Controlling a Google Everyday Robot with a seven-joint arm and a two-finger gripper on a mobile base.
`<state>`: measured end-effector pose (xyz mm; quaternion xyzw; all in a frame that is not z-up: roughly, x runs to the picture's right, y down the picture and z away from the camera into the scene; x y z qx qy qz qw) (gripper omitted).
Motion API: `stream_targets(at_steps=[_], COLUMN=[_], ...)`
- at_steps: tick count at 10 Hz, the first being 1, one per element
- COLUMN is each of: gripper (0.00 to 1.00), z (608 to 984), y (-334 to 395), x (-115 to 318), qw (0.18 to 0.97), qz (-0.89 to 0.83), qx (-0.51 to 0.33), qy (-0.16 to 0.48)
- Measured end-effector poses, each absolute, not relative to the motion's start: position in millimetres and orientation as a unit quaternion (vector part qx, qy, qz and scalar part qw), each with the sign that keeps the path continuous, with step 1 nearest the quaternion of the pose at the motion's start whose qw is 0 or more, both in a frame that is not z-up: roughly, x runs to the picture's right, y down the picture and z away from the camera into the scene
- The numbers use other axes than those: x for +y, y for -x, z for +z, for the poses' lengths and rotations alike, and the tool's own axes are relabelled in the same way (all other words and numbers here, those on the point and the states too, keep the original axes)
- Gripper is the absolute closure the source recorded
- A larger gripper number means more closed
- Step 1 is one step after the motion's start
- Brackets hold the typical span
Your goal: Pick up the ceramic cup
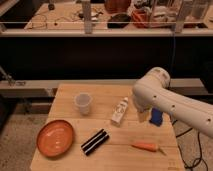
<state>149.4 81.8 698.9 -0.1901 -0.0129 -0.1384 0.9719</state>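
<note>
The ceramic cup (pixel 83 103) is standing upright near the far left corner of the desk (pixel 120 156). It is sitting beyond the orange plate (pixel 55 137) and left of the white bottle (pixel 119 110), touching neither. The tool (pixel 144 116) is hanging under the white arm over the desk's right side, between the bottle and a blue object (pixel 156 116) and well apart from the cup. Its jaws are standing wide and gripping nothing. The cup is looking light, rigid, smooth and breakable. A gentle level pinch across its tapered wall, just below the rim, is probably holding best.
</note>
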Motion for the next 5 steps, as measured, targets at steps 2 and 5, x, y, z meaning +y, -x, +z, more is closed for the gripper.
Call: stream_targets(at_steps=[2,5], gripper=[0.2,0.2], z=[701,709], y=[-137,-109], x=[80,79], qw=[0.969,0.964], qz=[-0.158,-0.192], qx=[-0.016,-0.026], qy=[0.188,0.181])
